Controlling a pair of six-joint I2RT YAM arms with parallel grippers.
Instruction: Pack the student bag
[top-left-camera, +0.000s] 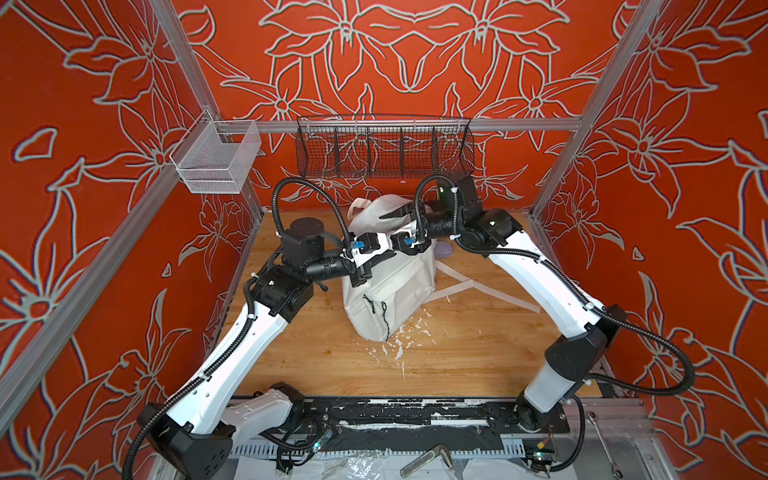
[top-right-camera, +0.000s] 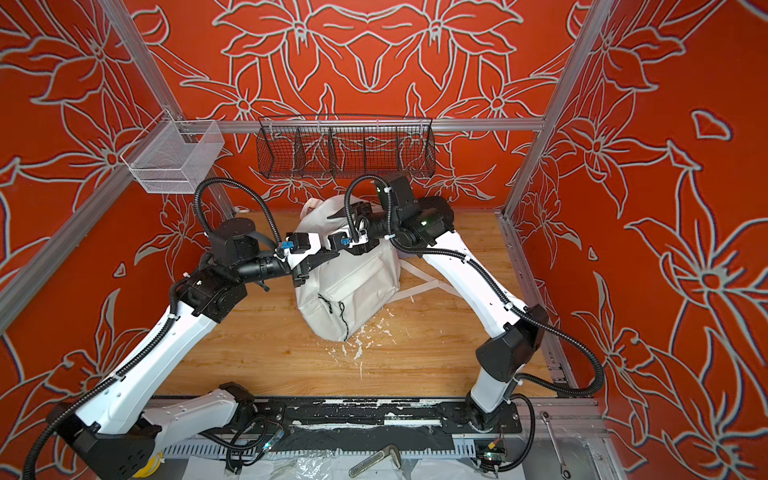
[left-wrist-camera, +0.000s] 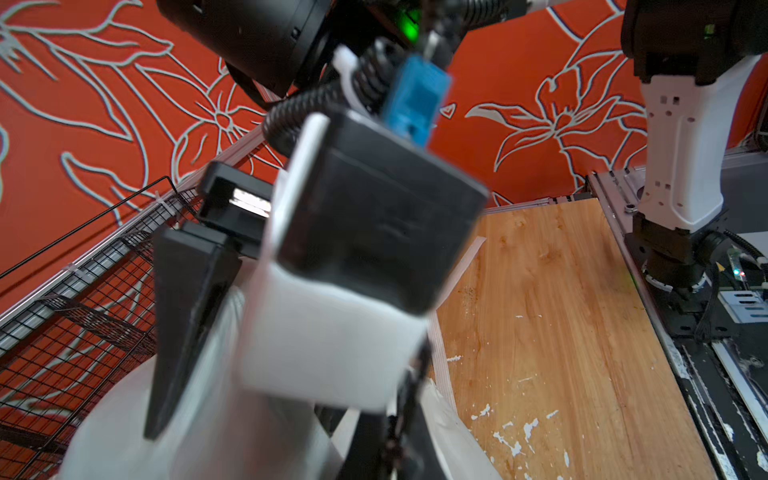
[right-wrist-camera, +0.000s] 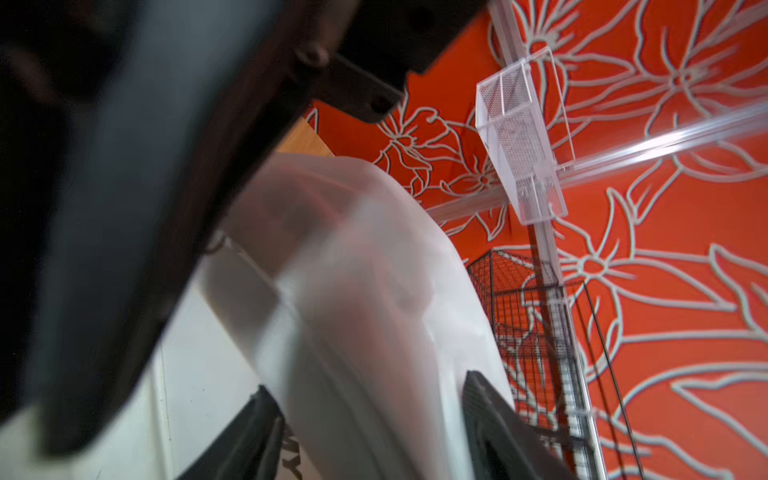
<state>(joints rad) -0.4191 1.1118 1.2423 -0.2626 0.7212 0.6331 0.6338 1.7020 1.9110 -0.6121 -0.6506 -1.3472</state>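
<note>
- The student bag (top-left-camera: 390, 286) (top-right-camera: 351, 286), white fabric, stands upright toward the back middle of the wooden table (top-left-camera: 457, 357), its front pocket facing the camera in both top views.
- Two black zipper cords (top-left-camera: 384, 311) hang down the bag's front pocket.
- Long white straps (top-left-camera: 490, 293) trail from the bag across the table on the right-arm side.
- The left gripper (top-left-camera: 380, 259) (top-right-camera: 322, 259) lies against the upper front of the bag with its jaws closed; what, if anything, is pinched between them cannot be told.
- The right gripper (top-left-camera: 397, 212) (right-wrist-camera: 365, 382) reaches over the top of the bag; in the right wrist view its two dark fingers (right-wrist-camera: 249, 436) stand apart with a hump of the white fabric between them.
- A bit of black print (right-wrist-camera: 291, 455) shows on the fabric just beside one of those fingers, too blurred to read.
- A small lavender thing (top-left-camera: 444, 249) peeks out behind the bag, under the right arm.
- White flecks (top-left-camera: 399, 347) are scattered on the wood just in front of the bag.
- A black wire basket (top-left-camera: 384, 151) hangs on the back rail, and a clear mesh basket (top-left-camera: 216, 160) hangs at the left rear corner.
</note>
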